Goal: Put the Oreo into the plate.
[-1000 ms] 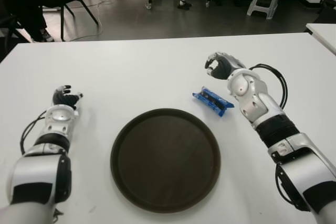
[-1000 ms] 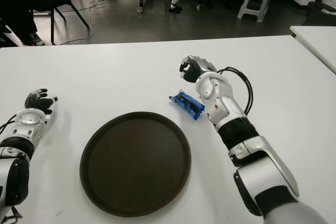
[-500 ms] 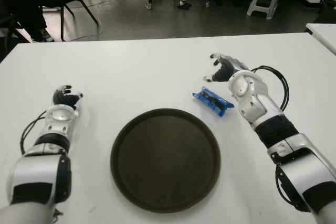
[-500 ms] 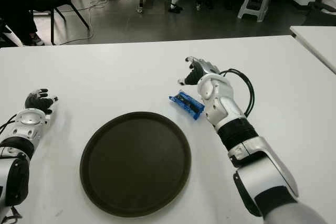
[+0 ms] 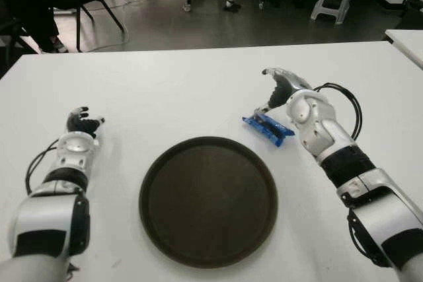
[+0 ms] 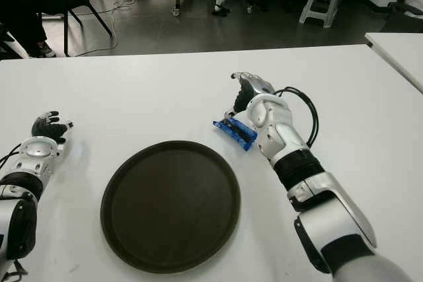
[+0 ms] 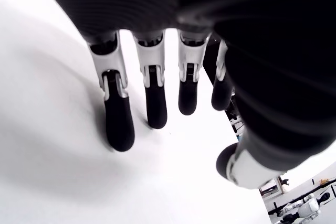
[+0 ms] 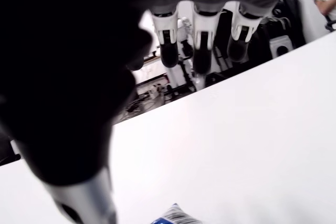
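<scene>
One Oreo pack (image 5: 268, 127) lies beside one plate (image 5: 208, 200), right hand (image 5: 283, 88) spread above.

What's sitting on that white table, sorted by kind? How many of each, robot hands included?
Blue Oreo packet: 1
Dark round plate: 1
Robot hands: 2, the left robot hand and the right robot hand, both holding nothing
Total: 4

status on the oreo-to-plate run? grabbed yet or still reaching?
Done: nothing placed; the plate holds nothing. In hand: the right hand has its fingers spread at the far end of the Oreo pack, which lies on the table just beyond the plate's right rim; no grasp yet. Left: close on the pack, lift it, set it in the plate. The left hand shows idle, left of the plate.
</scene>
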Motion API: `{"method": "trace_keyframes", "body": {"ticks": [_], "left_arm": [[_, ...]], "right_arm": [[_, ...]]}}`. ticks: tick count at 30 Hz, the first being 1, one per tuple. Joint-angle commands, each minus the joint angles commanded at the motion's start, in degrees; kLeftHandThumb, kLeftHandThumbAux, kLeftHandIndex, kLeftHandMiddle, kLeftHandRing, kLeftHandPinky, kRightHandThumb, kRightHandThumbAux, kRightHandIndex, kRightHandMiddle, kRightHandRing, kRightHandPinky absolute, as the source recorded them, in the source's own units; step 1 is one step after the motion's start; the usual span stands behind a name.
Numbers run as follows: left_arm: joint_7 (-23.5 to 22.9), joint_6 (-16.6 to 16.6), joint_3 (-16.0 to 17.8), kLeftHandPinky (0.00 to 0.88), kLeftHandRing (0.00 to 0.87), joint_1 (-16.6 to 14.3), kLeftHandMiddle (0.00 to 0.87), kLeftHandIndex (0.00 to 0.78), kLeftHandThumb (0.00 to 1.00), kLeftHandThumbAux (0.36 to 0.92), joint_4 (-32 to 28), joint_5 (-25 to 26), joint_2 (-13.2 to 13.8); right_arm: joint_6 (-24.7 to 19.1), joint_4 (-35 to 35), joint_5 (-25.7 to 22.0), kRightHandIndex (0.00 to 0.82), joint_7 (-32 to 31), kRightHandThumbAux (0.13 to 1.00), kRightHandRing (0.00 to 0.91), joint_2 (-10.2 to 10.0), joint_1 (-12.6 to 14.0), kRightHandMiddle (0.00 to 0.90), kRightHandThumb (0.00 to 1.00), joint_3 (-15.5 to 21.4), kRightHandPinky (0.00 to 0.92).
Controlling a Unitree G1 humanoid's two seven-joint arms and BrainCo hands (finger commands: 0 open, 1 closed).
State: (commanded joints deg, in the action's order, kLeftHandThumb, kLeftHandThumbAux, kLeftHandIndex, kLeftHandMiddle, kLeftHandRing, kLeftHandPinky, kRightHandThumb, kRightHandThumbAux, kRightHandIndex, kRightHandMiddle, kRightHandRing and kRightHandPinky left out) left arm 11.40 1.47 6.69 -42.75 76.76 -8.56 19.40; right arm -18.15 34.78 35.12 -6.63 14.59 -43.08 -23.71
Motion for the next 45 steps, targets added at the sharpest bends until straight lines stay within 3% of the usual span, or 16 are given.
{"method": "trace_keyframes", "body": {"ticks": [9,22,34,45], "left_arm": [[-0.22,0.13,-0.04,0.135,0.159,0.04,0.150,0.148,0.262,0.775,0.00,-0.04,0.04],[-0.26,0.13,-0.31,0.134,0.163,0.11,0.162,0.176,0.260,0.749,0.07,-0.19,0.07],[0.08,0.37,-0.51,0.125,0.165,0.12,0.167,0.197,0.268,0.753,0.03,-0.30,0.10],[-0.03,0.36,-0.17,0.150,0.165,0.13,0.154,0.162,0.290,0.767,0.06,0.05,0.05]], "right_arm": [[4.81,1.78,-3.19,0.000,1.31,0.806,0.000,-0.26,0.58,0.000,0.000,2.54,0.000],[7.77,3.46,-3.50,0.000,0.73,0.750,0.000,0.49,0.13,0.000,0.000,2.24,0.000],[5.22,2.58,-2.87,0.000,-3.66,0.683,0.000,1.20,-0.33,0.000,0.000,1.30,0.000],[3.34,0.25,-1.68,0.000,-5.18,0.688,0.000,1.77,0.46,0.000,0.000,0.67,0.000]]}}
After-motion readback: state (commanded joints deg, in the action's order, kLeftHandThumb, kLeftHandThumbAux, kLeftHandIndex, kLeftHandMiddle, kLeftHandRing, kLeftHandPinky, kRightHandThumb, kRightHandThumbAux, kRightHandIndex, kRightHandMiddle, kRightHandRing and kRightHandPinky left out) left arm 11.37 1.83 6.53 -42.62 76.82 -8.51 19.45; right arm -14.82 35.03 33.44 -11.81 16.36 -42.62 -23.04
